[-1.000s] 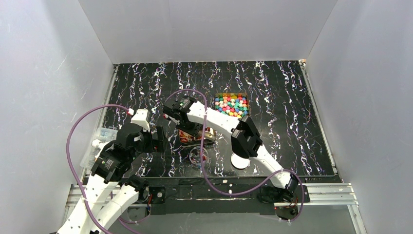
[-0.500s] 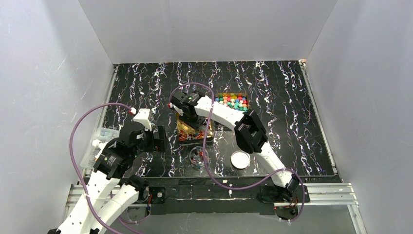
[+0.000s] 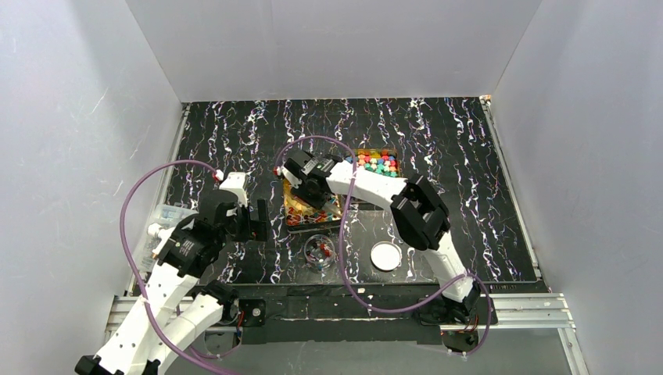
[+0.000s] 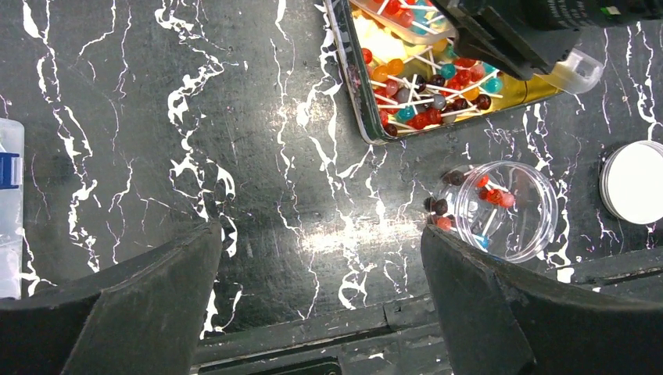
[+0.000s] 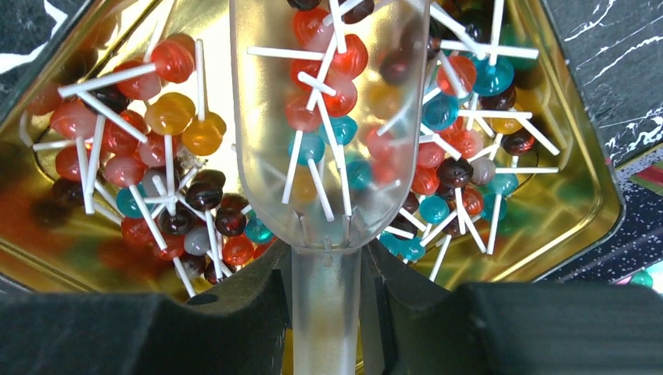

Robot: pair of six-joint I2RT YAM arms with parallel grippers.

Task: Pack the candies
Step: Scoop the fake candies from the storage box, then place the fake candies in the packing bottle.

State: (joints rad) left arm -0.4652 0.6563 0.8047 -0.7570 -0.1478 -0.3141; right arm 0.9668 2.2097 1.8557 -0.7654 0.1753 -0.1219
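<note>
Since one second ago the right arm's elbow has swung to the right and uncovered the white lid (image 3: pixel 385 255); its wrist remains over the near gold tin (image 5: pixel 582 199).

Right jaws: closed narrow, with the fingers (image 5: pixel 234 328) clamped on the handle of a translucent scoop (image 5: pixel 328 117). The grip looks square and centred.

Scoop: its bowl points into the tin, among the candies (image 5: pixel 168 117). These are small stick sweets in red, orange, teal and dark brown. More show through the bowl, but whether they lie in it or under it cannot be settled.

Beyond the tin: a clear round tub (image 4: pixel 508 211) stands on the bench (image 4: pixel 258 156) just nearside, holding a few candies. Several show through its wall. The lid sits beside it, off. A second tin (image 3: pixel 374 162) of round coloured sweets stands behind.

Left jaws: spread wide, holding nothing, hanging above bare bench to the tub's left.

Judgement on the step in hand, loading the scoop:
- Drive the bowl low and forward through the heap, then level it before lifting; the sticks tangle and may drag extras over the rim.
- Carry it level, and tip only once the lip is over the tub's centre.
</note>
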